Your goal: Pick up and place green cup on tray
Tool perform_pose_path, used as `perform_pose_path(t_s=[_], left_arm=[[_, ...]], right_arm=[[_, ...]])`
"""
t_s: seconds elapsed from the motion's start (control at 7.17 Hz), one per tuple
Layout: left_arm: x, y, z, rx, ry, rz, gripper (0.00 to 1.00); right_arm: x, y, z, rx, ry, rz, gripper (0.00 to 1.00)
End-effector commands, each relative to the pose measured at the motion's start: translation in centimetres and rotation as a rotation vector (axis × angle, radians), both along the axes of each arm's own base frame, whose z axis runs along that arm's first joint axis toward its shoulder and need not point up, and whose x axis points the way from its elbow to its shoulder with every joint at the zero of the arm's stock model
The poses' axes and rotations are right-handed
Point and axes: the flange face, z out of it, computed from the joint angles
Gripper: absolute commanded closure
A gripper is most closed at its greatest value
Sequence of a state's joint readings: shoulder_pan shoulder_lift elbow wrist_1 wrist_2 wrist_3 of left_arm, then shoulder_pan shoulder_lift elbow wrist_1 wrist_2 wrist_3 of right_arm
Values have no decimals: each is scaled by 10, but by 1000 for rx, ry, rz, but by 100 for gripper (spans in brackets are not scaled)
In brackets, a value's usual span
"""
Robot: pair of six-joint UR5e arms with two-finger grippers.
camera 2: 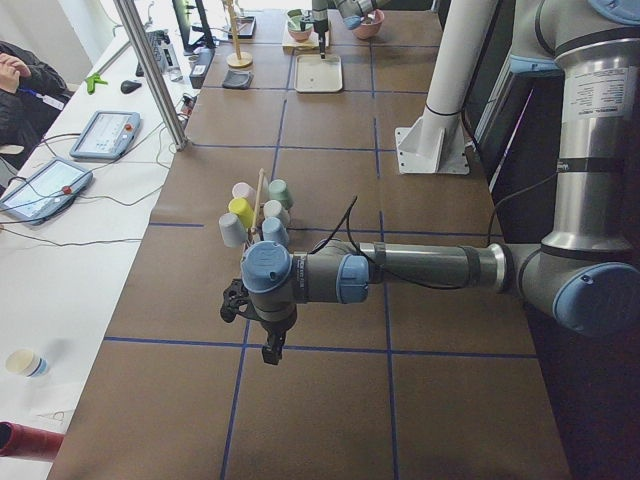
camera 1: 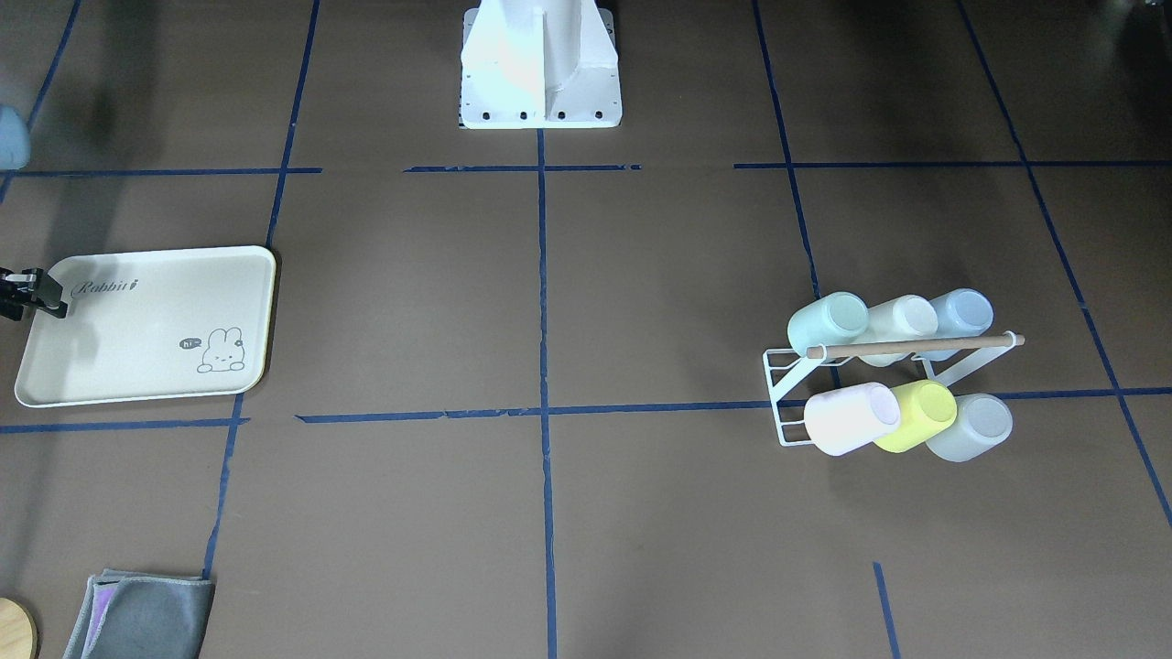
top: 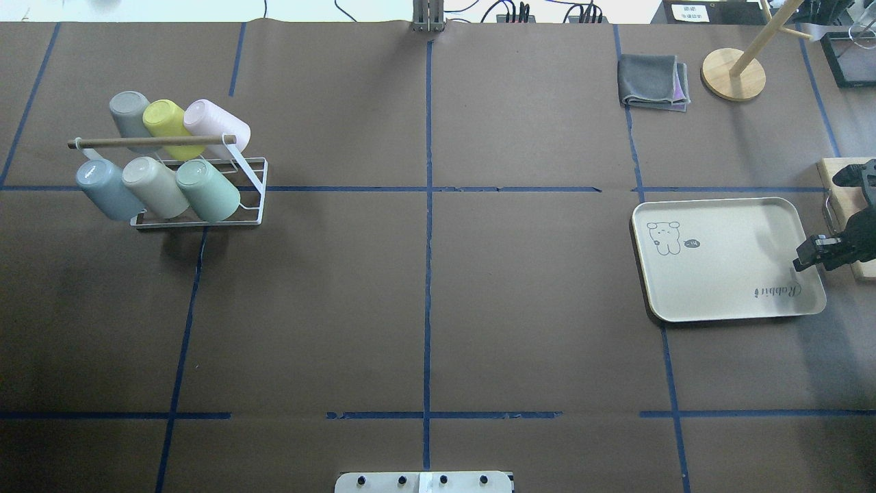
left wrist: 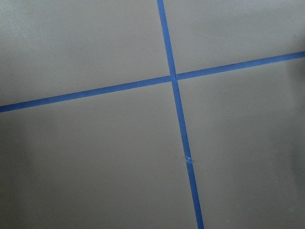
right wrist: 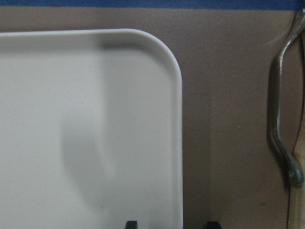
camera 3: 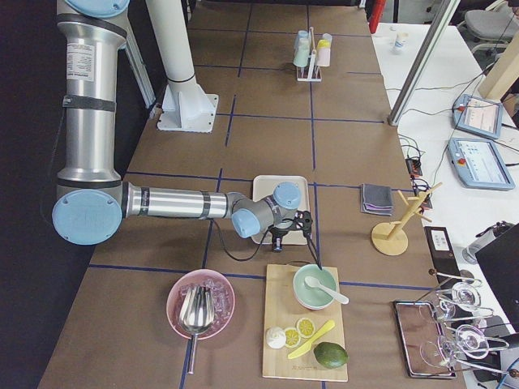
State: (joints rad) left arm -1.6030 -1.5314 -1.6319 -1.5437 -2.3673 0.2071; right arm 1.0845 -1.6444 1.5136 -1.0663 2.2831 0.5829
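Green cup (top: 207,190) sits tilted on the wire rack (top: 198,224), at the end of its row beside the cream cup (top: 154,188), well apart from the tray (top: 725,274). We'd guess it's light, stiff, slick plastic, so pinch across its sides. Right jaws are released over the tray rim; left jaws, wide open and empty.

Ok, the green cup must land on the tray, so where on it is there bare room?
The tray is bare all over: free from the bunny drawing across to the Rabbit lettering. Tight only at the rim past the lettering, where the open right end effector straddles the edge. Beyond that rim lies a wooden board.
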Motion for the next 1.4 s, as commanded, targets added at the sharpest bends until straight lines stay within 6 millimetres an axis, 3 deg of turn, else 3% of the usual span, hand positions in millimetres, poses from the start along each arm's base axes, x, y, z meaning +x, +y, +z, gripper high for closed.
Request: perform_pose_path(t_s=[0.0,0.7,1.26], left_arm=[[0,-1,0,1,0,0,0],[0,0,0,-1,0,0,0],[0,-1,-1,1,0,0,0]], right_arm=[[0,0,1,-3,2,0,49],[-2,-2,8,-13,0,-3,49],[-2,-4,4,-7,-4,-1,61]])
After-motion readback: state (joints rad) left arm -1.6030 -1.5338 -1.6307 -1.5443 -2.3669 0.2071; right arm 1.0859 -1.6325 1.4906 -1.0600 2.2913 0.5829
